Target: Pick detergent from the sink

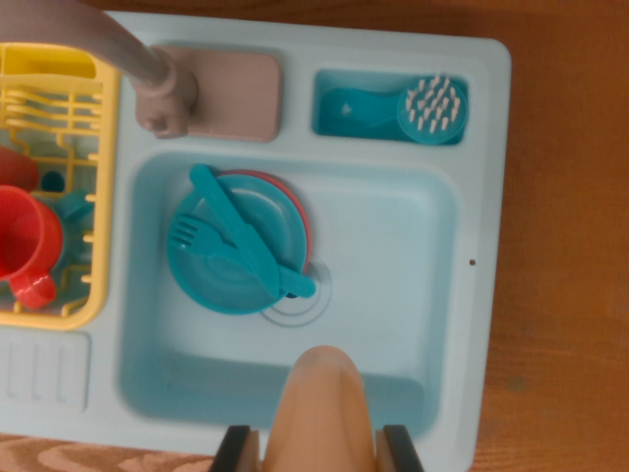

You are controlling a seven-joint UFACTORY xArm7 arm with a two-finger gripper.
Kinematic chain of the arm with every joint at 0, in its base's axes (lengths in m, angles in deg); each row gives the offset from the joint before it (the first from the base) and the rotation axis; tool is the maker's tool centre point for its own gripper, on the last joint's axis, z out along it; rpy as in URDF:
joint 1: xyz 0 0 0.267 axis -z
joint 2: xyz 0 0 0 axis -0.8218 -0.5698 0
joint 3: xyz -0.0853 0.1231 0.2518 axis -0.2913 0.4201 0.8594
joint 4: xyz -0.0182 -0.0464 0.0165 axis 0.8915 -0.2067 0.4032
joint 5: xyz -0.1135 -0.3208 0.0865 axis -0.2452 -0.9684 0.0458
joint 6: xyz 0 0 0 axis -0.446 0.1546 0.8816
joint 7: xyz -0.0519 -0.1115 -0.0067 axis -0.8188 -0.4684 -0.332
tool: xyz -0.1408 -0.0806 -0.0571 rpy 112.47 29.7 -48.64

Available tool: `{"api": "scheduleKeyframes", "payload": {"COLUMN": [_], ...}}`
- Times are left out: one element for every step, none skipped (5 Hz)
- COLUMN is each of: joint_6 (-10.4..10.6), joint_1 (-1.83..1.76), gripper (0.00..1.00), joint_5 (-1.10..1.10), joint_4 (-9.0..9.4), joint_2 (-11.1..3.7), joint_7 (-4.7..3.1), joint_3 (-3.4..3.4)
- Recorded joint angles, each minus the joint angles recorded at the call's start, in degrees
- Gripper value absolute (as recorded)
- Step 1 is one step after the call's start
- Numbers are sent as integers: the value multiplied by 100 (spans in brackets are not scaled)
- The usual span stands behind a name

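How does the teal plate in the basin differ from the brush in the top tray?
The plate is a broad flat disc; the brush has a small round head with pale bristles and a handle. The plate lies in the main basin carrying a fork and knife; the brush sits alone in its own small tray. Both are teal plastic.

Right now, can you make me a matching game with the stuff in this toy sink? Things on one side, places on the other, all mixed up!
Things:
1. teal plate
2. red cup
3. scrub brush
4. detergent bottle

Places:
A. in the yellow rack
B. small top compartment
C. between the gripper fingers
D. in the sink basin, under the fork and knife

Pairs: 1-D, 2-A, 3-B, 4-C
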Motion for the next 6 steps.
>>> {"api": "scheduleKeyframes", "payload": {"joint_6": [-127, -127, -219, -219, -272, -272], "joint_1": [-1, -1, -1, -1, -1, -1], "gripper": [100, 100, 100, 100, 100, 100], "joint_5": [-8, -8, -13, -13, -16, -16], "joint_4": [-94, -94, -162, -162, -201, -201], "joint_2": [34, 34, 58, 58, 72, 72], "joint_7": [10, 10, 17, 17, 20, 20], "joint_3": [0, 0, 0, 0, 0, 0]}}
